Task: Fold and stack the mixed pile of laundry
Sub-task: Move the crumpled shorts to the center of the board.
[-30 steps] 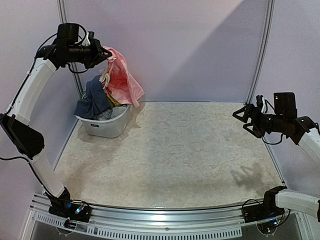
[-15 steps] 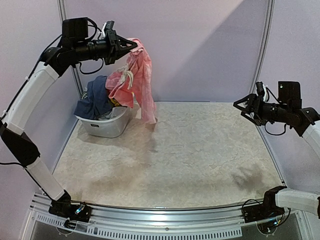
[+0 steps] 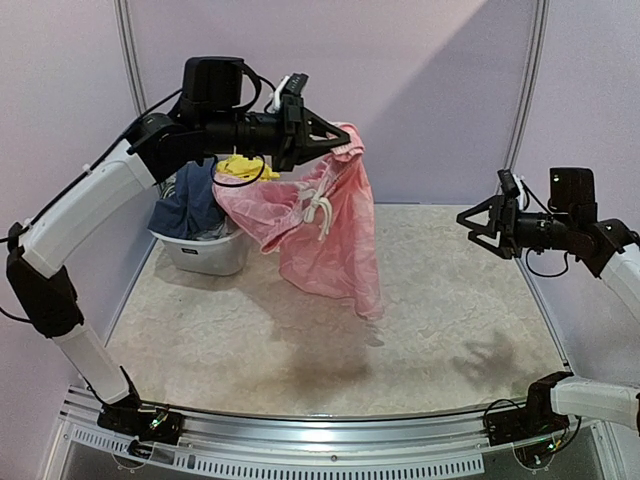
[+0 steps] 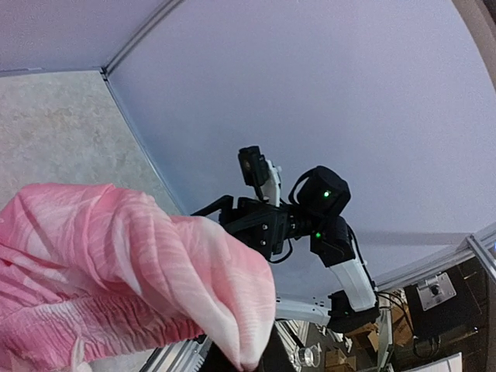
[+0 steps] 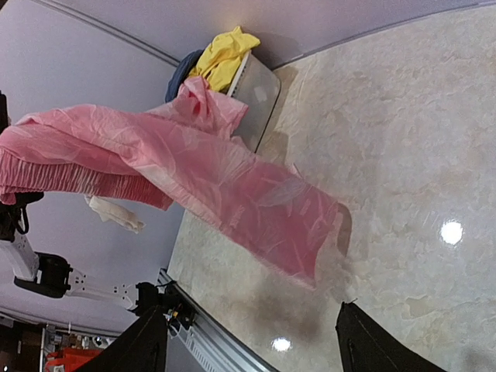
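Pale lilac walls (image 3: 420, 90) close in a mottled beige table (image 3: 450, 310), and nothing folded lies on it, so the job looks barely begun. The left gripper (image 3: 338, 141) is held high over the table's middle, its fingers pinched on the top edge of a pink garment (image 3: 335, 235), which hangs from it in a loose, crumpled drape. A white drawstring (image 3: 320, 208) dangles at the front of the cloth. The lower hem hangs close to the surface, though whether it touches cannot be told, and one end of the cloth trails back toward the white tub (image 3: 210, 255) in the far left corner. A navy piece (image 3: 190, 195) spills over the tub's rim and a yellow piece (image 3: 245, 166) sits on top, so most of the pile is in the tub.

The right gripper (image 3: 470, 222) hovers at the right side, well apart from the cloth, with its fingers spread and nothing between them.

As I judge it, the pink garment has yet to be laid flat, folded and set down as the base of a stack, and every other piece waits its turn after that.
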Action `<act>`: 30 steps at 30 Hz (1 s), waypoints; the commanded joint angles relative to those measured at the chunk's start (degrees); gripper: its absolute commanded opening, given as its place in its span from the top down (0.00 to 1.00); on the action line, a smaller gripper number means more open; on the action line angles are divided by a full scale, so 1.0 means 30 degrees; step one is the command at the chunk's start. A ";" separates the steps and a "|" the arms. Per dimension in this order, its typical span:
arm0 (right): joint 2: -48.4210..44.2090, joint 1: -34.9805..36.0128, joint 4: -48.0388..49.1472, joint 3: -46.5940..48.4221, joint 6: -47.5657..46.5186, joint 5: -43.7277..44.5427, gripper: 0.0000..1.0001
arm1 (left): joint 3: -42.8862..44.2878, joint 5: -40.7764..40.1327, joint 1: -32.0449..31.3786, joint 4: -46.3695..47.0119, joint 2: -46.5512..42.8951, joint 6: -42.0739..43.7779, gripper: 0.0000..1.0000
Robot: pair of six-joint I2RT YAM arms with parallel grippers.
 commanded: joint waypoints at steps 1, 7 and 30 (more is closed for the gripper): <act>-0.0300 0.1109 0.0432 -0.0960 -0.1748 -0.1086 0.22 | 0.0892 0.0096 -0.1293 0.1441 0.1256 -0.0640 1.00; 0.0094 0.3088 0.1716 -0.2128 -0.3215 0.0391 0.19 | 0.1818 0.0577 -0.1573 0.1027 0.1660 -0.1075 1.00; 0.7042 0.6913 0.5058 0.0035 -0.7150 0.4185 0.08 | 0.2974 -0.0047 -0.1573 -0.1643 0.0787 0.0176 1.00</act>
